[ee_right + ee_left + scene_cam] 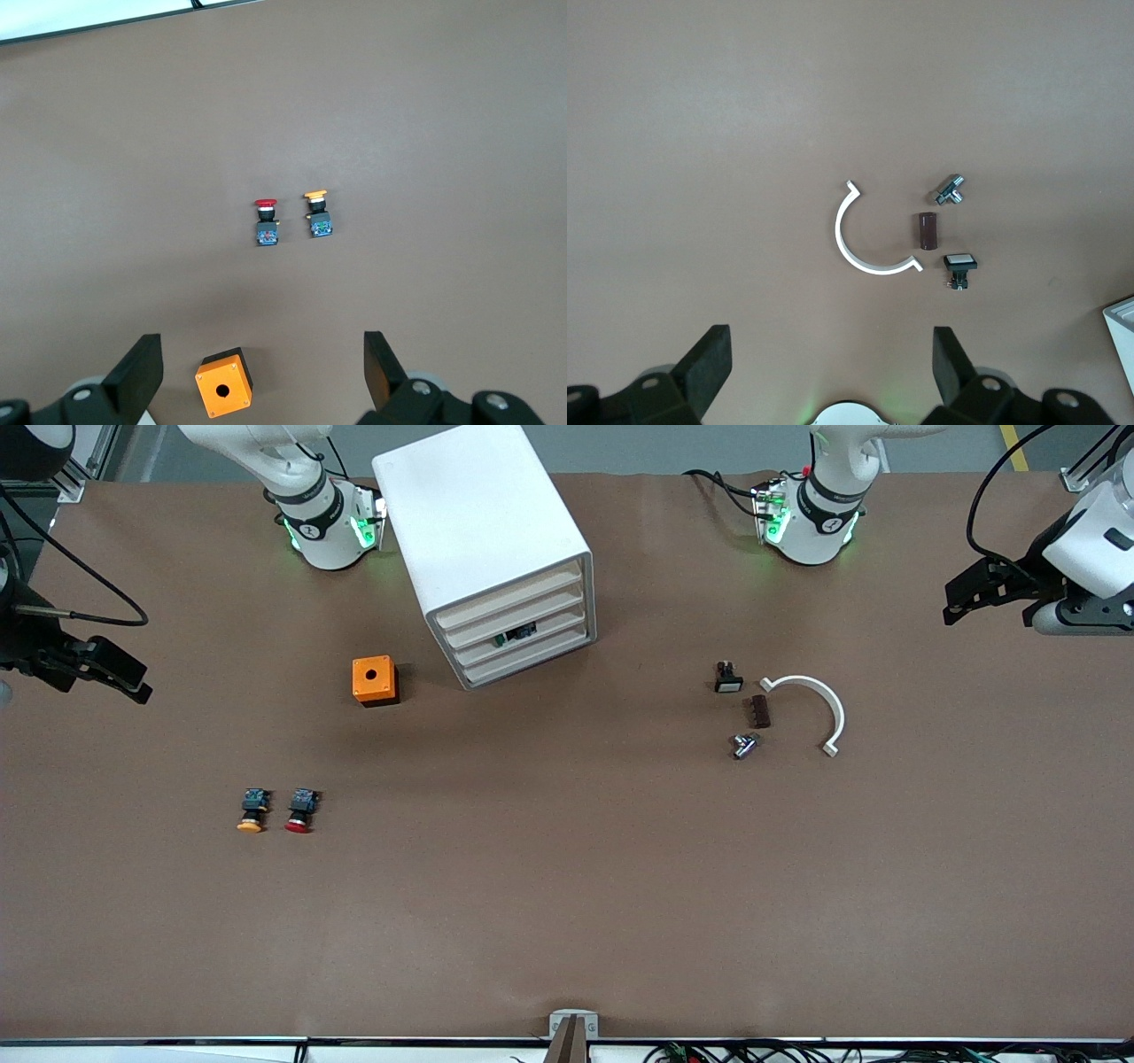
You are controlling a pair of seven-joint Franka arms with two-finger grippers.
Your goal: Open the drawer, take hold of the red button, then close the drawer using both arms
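Both arms wait high and wide, left gripper [952, 607] and right gripper [133, 684] spread and empty, all drawers [518, 634] shut, and the red-capped button [300, 811] beside its yellow-capped twin [252, 811] risks a wrong pick.

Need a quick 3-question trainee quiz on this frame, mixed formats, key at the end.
1. True or false: every drawer of the white cabinet is shut.
2. Which lies nearer the orange cube: A) the red-capped button B) the white curved bracket?
3. Fill in: the left gripper and the right gripper, both off at the table ends, are ____.

Key: 1 true; 2 A; 3 open.
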